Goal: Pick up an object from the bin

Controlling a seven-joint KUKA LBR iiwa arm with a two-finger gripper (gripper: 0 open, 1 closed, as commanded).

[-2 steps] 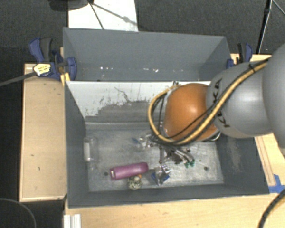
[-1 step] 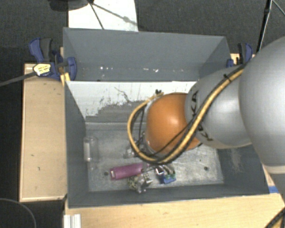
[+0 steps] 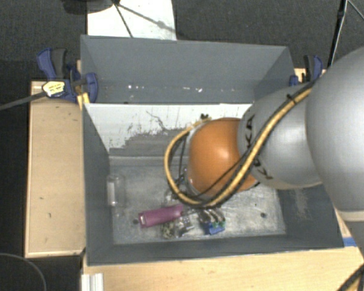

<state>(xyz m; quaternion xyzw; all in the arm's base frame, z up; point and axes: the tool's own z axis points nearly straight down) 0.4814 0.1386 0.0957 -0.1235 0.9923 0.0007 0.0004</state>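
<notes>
Gripper [image 3: 196, 211], grip state hidden, hangs just right of magenta plastic tube [image 3: 161, 215]: probably light, stiff, slick; best pinched mid-barrel.

Clear plastic piece [image 3: 112, 191] at left, purple tube [image 3: 161, 214] nearer front.

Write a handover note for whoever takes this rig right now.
End effector: low at the front middle of the bin, under the orange wrist cover; open or shut cannot be told.
Things: purple cylinder lies flat just left of it, blue piece just in front, small metal heap between them, clear piece apart at the left.
Done: arm is down in the bin.
Left: nothing visibly held; grasp one thing and lift it out.
</notes>
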